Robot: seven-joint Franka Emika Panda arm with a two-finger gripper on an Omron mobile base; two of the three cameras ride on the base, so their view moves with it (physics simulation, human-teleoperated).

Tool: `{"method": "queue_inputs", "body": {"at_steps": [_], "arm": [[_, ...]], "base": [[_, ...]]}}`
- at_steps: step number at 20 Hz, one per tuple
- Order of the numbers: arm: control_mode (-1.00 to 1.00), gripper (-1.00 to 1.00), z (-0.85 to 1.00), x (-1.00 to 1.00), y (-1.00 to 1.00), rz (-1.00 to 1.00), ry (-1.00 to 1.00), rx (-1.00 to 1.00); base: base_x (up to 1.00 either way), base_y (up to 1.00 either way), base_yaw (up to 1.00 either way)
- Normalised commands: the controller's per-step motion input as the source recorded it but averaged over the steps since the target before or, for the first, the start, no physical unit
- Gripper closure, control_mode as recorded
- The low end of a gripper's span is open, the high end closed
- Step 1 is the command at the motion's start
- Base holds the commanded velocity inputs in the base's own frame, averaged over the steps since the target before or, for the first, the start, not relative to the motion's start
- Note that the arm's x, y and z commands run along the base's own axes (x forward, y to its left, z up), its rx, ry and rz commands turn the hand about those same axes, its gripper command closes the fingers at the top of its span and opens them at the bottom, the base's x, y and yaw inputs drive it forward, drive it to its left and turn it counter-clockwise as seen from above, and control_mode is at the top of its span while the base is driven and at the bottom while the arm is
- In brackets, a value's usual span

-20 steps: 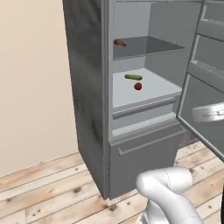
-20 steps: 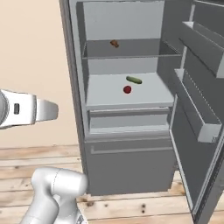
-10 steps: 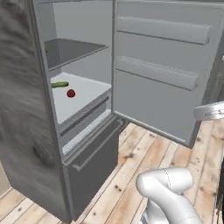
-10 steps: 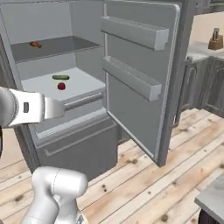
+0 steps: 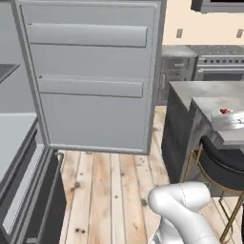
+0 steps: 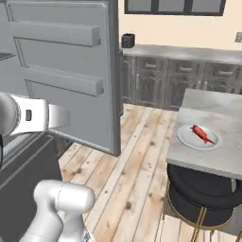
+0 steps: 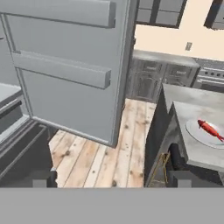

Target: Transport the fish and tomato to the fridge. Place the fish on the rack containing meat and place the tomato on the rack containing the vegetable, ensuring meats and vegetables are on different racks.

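Note:
A red fish lies on a white plate on the grey island counter at the right. The hand view shows the same fish on its plate at the right edge, well ahead of the hand. My gripper is open, its dark fingertips far apart with nothing between them. It hangs in the air between the fridge and the island. The fridge door stands wide open at the left. The tomato is out of view.
A black stool with gold legs is tucked under the island. Dark cabinets and a stove line the back wall. The fridge's lower drawer front juts out at the left. Bare wooden floor lies between door and island.
The whole picture has swung to the right as the base turned. The fridge's shelves have slid off to the left, and the island with the fish has come into view. The gripper stays open.

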Motion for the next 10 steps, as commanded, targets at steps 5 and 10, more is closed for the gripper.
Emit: {"method": "queue_inputs", "body": {"at_steps": [5,10], "arm": [[1.00,-1.00,0.00,0.00,0.00,0.00,0.00,0.00],[1.00,-1.00,0.00,0.00,0.00,0.00,0.00,0.00]], "base": [[-0.19,0.25,-0.83],[0.25,-0.31,-0.41]]}}
